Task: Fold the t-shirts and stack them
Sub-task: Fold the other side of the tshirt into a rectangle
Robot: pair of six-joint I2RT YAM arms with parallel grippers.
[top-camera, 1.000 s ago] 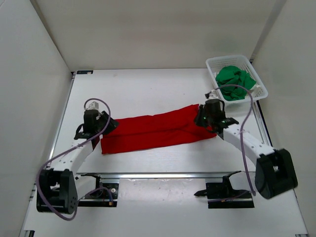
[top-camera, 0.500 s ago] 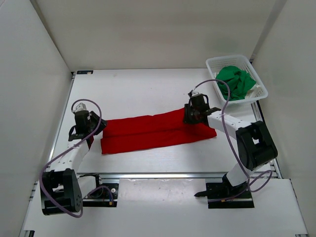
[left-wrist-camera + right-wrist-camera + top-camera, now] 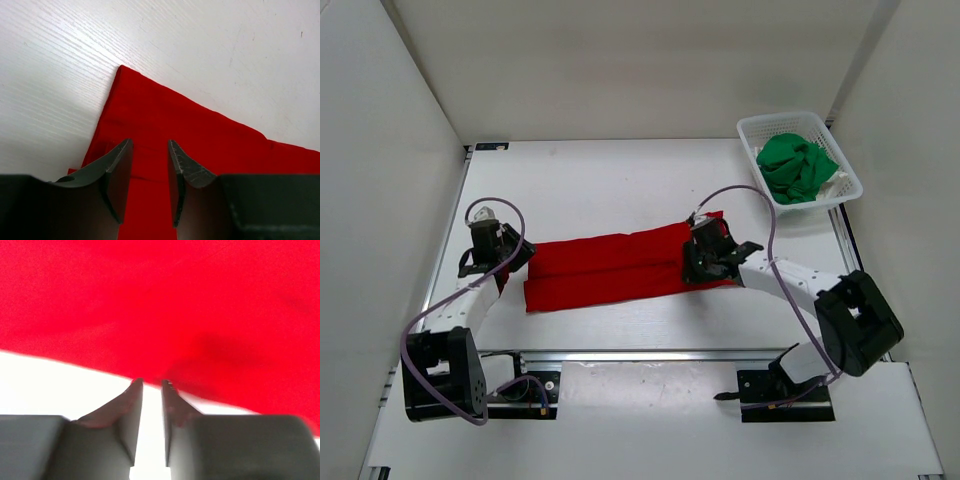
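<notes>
A white table point(image 3: 620, 180) seen from above, with white walls on three sides and two robot arms reaching in from the near edge.

A red shirt point(image 3: 610, 268) lies flat across the middle of the table, folded into a long narrow band. The band runs from left to right and slopes slightly away from the arms toward its right end.

The left gripper point(image 3: 513, 256) is at the band's left end. Its wrist view shows its fingers point(image 3: 119, 172) apart, with a clear gap between them. They point down over a corner of the red cloth point(image 3: 200, 135), which lies flat on the table below. Nothing sits between the jaws.

The right gripper point(image 3: 705, 265) is low over the band's right end, and its black body hides part of the cloth there. In its blurred wrist view, the fingers point(image 3: 131, 405) stand almost together, with only a thin slit between them. White table shows through that slit. The tips reach the near edge of the red cloth point(image 3: 160, 305), which fills the upper part of that view. They do not pinch the edge.

A white mesh basket point(image 3: 752, 128) stands at the table's far right corner, well apart from the red shirt. A crumpled green shirt point(image 3: 795, 165) is inside it.
</notes>
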